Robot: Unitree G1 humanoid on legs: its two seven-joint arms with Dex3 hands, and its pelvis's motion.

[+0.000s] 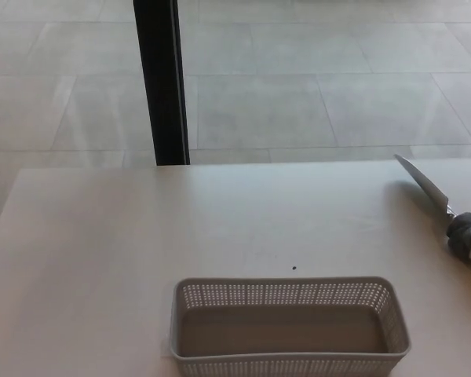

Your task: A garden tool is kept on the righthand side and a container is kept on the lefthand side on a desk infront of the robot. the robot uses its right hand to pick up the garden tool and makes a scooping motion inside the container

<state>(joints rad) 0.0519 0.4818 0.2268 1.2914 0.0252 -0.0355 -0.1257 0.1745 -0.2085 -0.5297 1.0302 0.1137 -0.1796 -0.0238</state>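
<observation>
Currently, my hands are out of frame, their fingers' state unknown; garden tool (447,210) lies right edge, container (290,327) bottom centre unscooped.

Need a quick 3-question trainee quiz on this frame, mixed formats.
1. True or false: the basket holds soil.
2. The trowel lies at which desk edge? A) robot's left B) robot's right C) centre
3. Fill in: behind the desk stands a black ____.

Key: 1 false, it looks empty. 2 B, its blade points up-left. 3 post. Neither robot hand shows.
</observation>
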